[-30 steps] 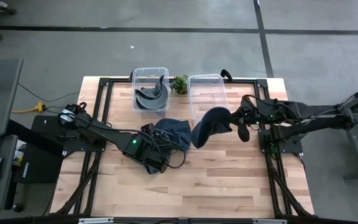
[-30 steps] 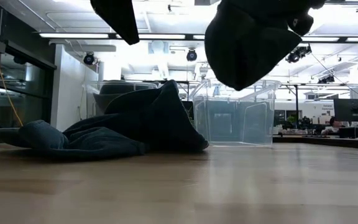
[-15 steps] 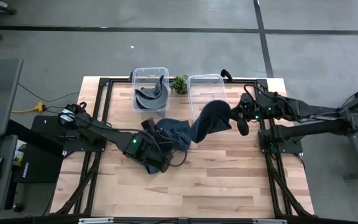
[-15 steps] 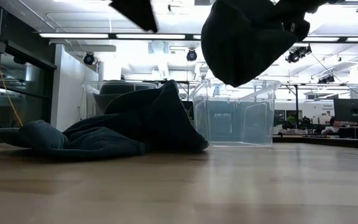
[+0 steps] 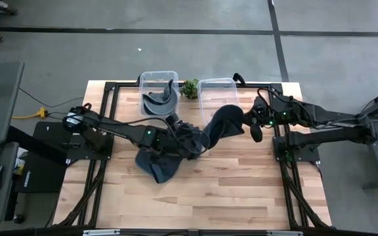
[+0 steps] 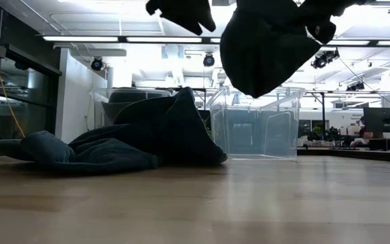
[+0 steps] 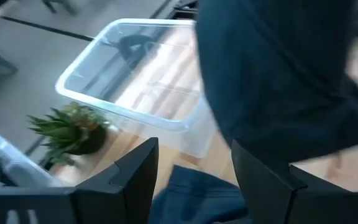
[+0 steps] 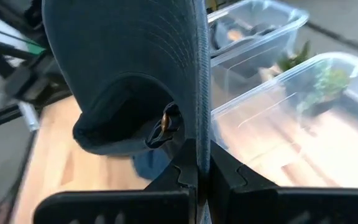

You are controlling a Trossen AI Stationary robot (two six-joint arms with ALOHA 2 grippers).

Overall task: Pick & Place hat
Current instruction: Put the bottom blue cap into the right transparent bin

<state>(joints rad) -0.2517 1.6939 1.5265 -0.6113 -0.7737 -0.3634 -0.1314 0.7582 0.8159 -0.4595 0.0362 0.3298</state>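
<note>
**Dark hat held in the air beside the empty bin**

The right gripper (image 5: 247, 122) is clenched on the brim of the dark hat (image 5: 223, 128), which hangs above the table (image 5: 241, 190), just at the front edge of the empty clear bin (image 5: 216, 92). The right wrist view shows the brim (image 8: 201, 74) pinched tight between the two fingers; from above this is hidden. The left gripper (image 7: 194, 180) has its fingers spread apart and holds nothing. It hovers over the pile of dark hats (image 5: 169, 154), left of the empty bin. The low view shows the held hat (image 6: 266, 47) clear of the table. The second bin (image 5: 159, 92), further left past a small plant (image 5: 189, 88), contains a hat.
</note>
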